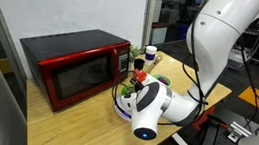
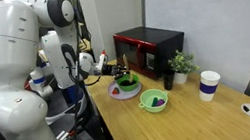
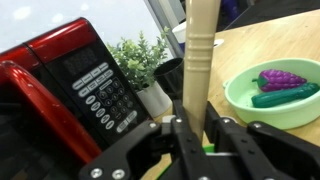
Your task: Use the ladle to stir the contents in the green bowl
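In the wrist view my gripper (image 3: 195, 132) is shut on the ladle (image 3: 198, 55), whose pale tan handle runs straight up out of the jaws; its head is hidden below them. A sliver of green under the jaws (image 3: 206, 150) is probably the green bowl. In an exterior view the gripper (image 2: 116, 71) hangs just over the dark green bowl (image 2: 128, 82), which sits on a white plate (image 2: 119, 94). In an exterior view the arm's wrist (image 1: 150, 111) hides most of that bowl (image 1: 125, 87).
A red microwave (image 2: 150, 48) (image 1: 75, 67) stands at the back. A paler green bowl (image 2: 154, 100) (image 3: 240, 100) holds purple grapes and a green vegetable. A potted plant (image 2: 178, 67) (image 3: 140, 62), a dark cup (image 3: 170, 75) and a white paper cup (image 2: 208, 85) stand nearby.
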Tool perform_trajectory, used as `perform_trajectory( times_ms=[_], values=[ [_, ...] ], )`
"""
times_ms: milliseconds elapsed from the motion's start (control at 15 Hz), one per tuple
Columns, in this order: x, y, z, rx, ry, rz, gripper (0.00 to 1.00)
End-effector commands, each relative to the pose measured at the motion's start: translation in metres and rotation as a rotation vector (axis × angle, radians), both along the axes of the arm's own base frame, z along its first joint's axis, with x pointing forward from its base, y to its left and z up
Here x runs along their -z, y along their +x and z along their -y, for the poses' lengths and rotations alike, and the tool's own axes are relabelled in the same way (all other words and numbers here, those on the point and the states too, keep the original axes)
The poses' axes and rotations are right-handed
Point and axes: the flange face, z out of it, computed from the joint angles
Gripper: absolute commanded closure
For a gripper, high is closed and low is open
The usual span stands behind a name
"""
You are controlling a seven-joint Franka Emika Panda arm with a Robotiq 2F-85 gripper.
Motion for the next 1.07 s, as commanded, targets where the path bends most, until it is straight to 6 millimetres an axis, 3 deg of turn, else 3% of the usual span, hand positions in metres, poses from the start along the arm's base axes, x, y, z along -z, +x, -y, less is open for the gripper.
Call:
perform_trajectory(
  times_ms=[0, 467, 1000],
  values=[
    [-0.02, -0.002, -0.011, -0.081, -0.063, 0.068, 0.94],
    [-0.037, -0.012, -0.036, -0.239, -0.176, 0.146, 0.94],
    [-0.035, -0.021, -0.021, -0.296, -0.284, 0.151, 0.94]
  ],
)
